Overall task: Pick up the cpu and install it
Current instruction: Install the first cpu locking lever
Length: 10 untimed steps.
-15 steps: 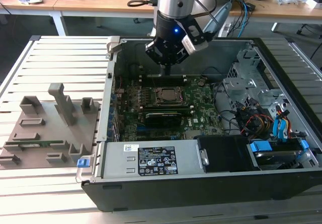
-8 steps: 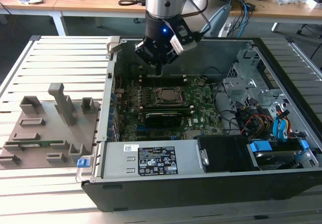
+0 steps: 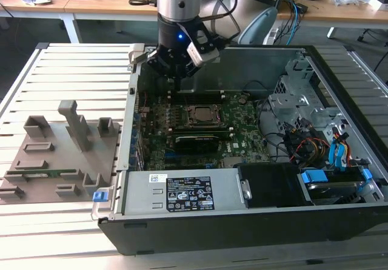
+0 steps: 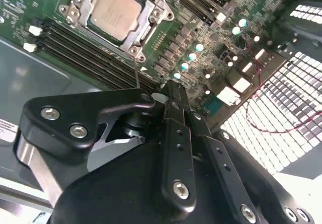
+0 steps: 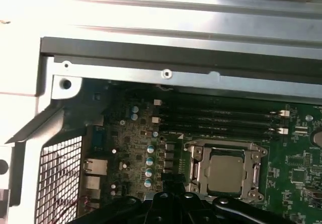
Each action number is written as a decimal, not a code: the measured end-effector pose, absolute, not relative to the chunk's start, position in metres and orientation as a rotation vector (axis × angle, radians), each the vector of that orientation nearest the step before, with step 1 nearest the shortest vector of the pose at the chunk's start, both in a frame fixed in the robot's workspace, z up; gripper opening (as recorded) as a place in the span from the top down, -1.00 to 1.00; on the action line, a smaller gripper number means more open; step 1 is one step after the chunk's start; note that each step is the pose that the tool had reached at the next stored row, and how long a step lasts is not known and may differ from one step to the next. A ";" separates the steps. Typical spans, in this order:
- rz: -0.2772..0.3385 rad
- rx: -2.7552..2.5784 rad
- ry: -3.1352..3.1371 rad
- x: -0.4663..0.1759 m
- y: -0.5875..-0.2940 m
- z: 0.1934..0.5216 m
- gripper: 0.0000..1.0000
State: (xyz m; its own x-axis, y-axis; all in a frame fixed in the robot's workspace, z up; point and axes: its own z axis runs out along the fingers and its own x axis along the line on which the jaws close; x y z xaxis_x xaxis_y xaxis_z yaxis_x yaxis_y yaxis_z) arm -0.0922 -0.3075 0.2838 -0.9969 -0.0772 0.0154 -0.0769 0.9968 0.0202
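The open computer case (image 3: 339,88) is holding a green motherboard (image 3: 242,133), and the cpu (image 3: 199,116) is sitting in its metal-framed socket (image 5: 193,166), as both wrist views show. The gripper (image 3: 176,82) is hovering over the board just beside the socket, carrying nothing; its fingers (image 4: 173,103) are pressing together. Its own housing is hiding the fingertips in the first wrist view.

Your arm (image 3: 177,3) stood near vertical in the exterior view, wrist pointed straight down, black gripper (image 3: 176,76) hung low beneath it, fingers (image 4: 173,103) drawn together to a narrow tip in the second wrist view, nothing held between them
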 end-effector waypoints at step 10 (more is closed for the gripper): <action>-0.029 0.121 -3.123 -0.094 -0.280 0.266 0.79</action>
